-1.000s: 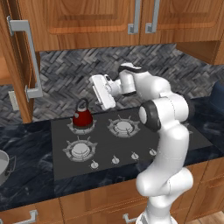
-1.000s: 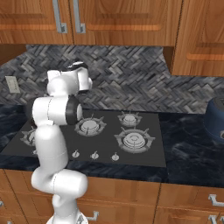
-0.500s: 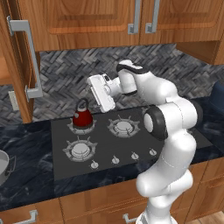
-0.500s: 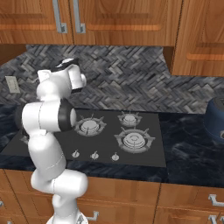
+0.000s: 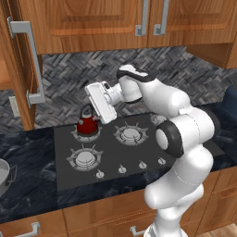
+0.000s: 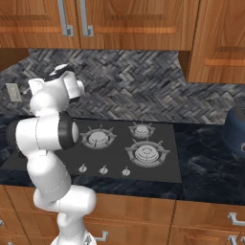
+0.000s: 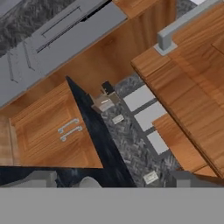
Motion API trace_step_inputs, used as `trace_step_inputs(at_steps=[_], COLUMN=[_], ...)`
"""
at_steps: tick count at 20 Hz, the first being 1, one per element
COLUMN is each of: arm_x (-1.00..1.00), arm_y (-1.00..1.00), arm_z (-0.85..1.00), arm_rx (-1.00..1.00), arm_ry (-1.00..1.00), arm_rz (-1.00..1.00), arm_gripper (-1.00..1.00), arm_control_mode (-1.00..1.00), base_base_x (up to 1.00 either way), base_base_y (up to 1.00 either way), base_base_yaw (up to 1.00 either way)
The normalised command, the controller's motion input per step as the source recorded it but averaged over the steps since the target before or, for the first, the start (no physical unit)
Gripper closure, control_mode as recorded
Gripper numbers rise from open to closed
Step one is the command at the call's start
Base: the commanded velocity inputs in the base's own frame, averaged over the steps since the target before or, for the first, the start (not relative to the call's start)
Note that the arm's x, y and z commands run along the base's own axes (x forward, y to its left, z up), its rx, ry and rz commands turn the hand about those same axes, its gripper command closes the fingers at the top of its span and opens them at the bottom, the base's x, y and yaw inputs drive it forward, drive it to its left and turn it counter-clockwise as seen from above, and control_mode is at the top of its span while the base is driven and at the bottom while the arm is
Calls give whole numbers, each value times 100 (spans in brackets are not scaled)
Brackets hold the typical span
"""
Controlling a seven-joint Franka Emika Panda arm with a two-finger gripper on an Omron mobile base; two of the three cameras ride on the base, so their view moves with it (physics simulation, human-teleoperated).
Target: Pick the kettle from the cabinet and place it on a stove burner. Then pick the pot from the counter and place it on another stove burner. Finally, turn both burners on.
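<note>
- The cabinet [image 5: 18, 69] stands at the far left of the left base view, left of the cooktop [image 5: 134, 157] and above the counter; its tall panelled door hangs open, and the long grey bar handle [image 5: 31, 60] faces the room.
- The pot [image 5: 3, 178] sits on the counter [image 5: 28, 194] well to the left of the cooktop, half cut off by the picture's edge.
- The kettle [image 5: 88, 124] rests upright on the rear-left burner [image 5: 87, 134] of the cooktop, its black loop handle standing up over the lid.
- The front-left burner [image 5: 84, 159] lies just in front of the kettle and is bare; the middle rear burner [image 5: 130, 134] to the kettle's right is bare as well.
- A row of small knobs [image 5: 121, 170] runs along the front edge of the cooktop.
- The gripper [image 7: 111, 180] hangs above the cooktop, just up and to the right of the kettle and apart from it, with the white hand turned sideways towards the cabinet.
- In the hand view the two dark fingertips [image 7: 41, 178] stand spread wide with nothing between them.
- Beyond the fingertips that view shows the cabinet door, its bar handle, and a patch of herringbone backsplash [image 7: 131, 144].
- A dark blue rounded vessel [image 6: 236, 130] stands on the counter well to the right of the cooktop.
</note>
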Motion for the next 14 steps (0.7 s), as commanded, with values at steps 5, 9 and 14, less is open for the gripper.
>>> trace_step_inputs(at_steps=[5, 9, 14], arm_x=[0, 2, 2], arm_y=[49, 43, 33], arm_z=[0, -8, -21], arm_rx=[-2, -1, 0], arm_ry=[0, 0, -2], arm_rz=[4, 5, 7], arm_gripper=[-100, -100, -100], arm_control_mode=[-100, -100, -100], base_base_x=[0, 0, 0], base_base_y=[0, 0, 0], base_base_yaw=[0, 0, 0])
